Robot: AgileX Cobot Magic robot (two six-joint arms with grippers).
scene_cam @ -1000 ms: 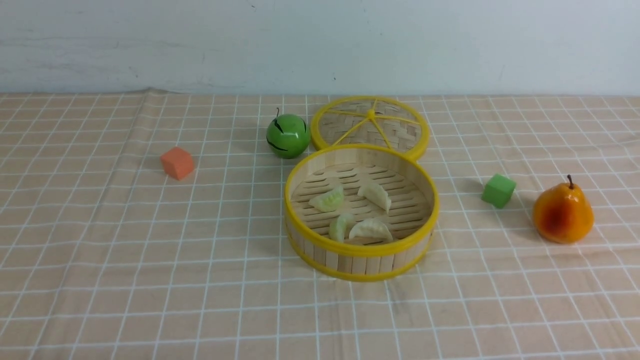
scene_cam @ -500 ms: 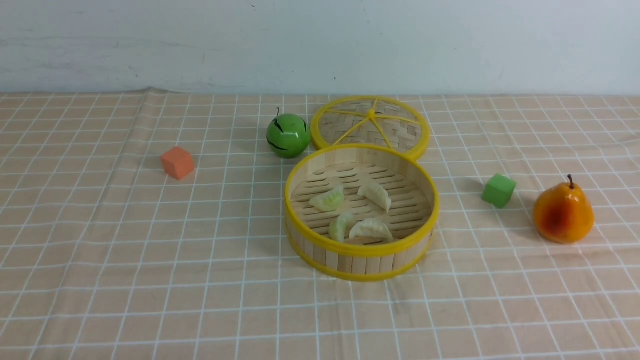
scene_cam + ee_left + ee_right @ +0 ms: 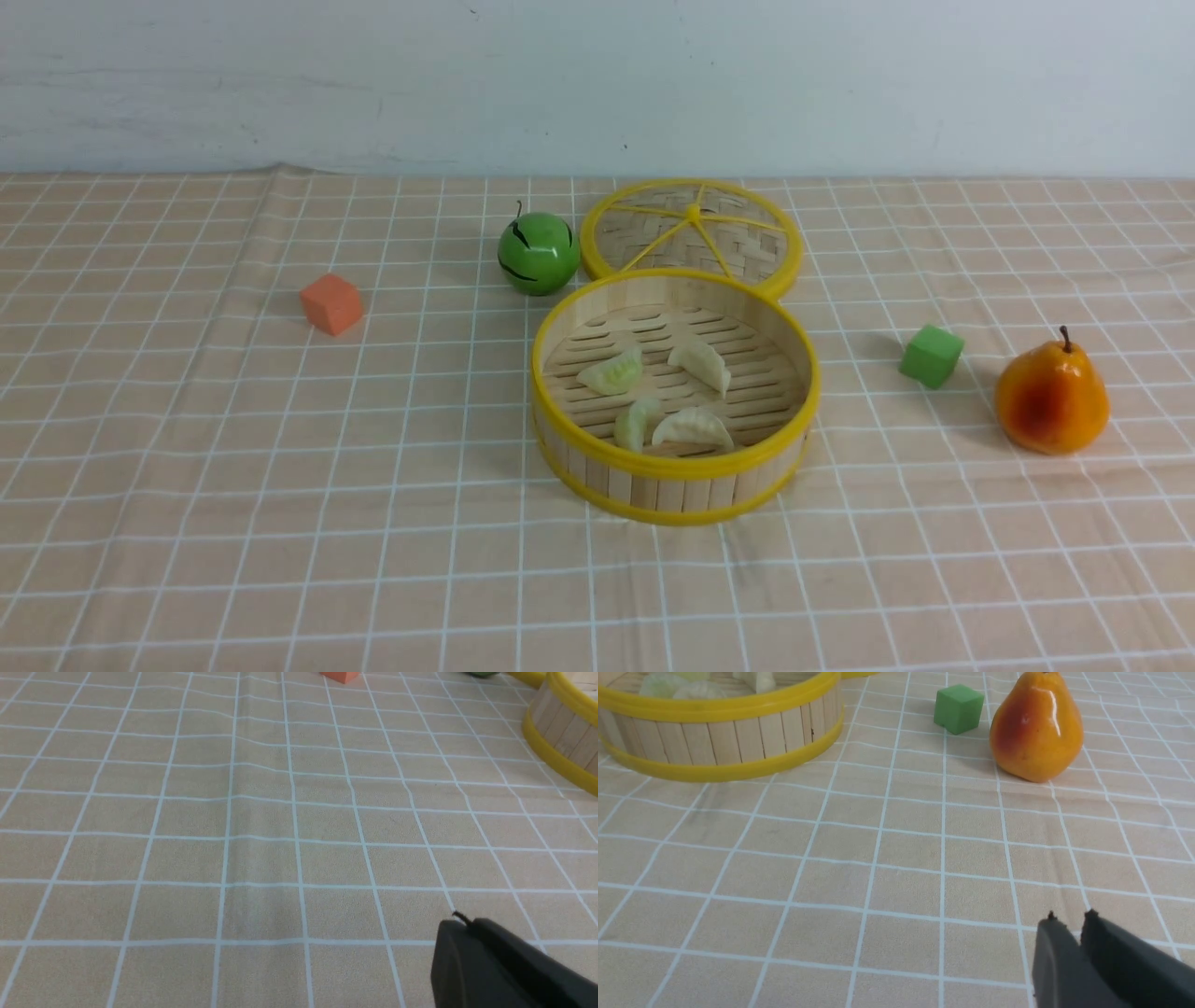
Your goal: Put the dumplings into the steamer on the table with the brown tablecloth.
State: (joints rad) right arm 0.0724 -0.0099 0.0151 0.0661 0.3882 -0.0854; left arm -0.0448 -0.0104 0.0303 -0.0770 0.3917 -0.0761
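The steamer (image 3: 675, 397) stands near the middle of the counter (image 3: 187, 523), which is covered by the brown tablecloth (image 3: 280, 579), a peach-tan cloth with a thin white grid and a few creases. All four dumplings (image 3: 658, 397) lie on the slatted floor inside the steamer: a pale green one (image 3: 611, 373) at the far left, a cream-white one (image 3: 702, 364) at the far right, a second green one (image 3: 636, 423) at the near left and a second white one (image 3: 692, 427) at the near right, the two near ones just beside each other. The woven lid (image 3: 692, 233) lies flat directly behind the steamer, its near edge hidden by the steamer's far rim. A green watermelon (image 3: 537, 253) sits just left of the lid. An orange cube (image 3: 331, 303) rests well apart to the left. A green cube (image 3: 931, 355) and an orange-yellow pear (image 3: 1051, 397) stand to the right, near each other. Neither arm appears in the front view. In the left wrist view the left pincer (image 3: 465, 924) is clenched with nothing in it, low over bare cloth. In the right wrist view the right pincer (image 3: 1069, 919) shows its tips slightly parted with a narrow gap, grasping nothing, above bare cloth nearer than the pear.
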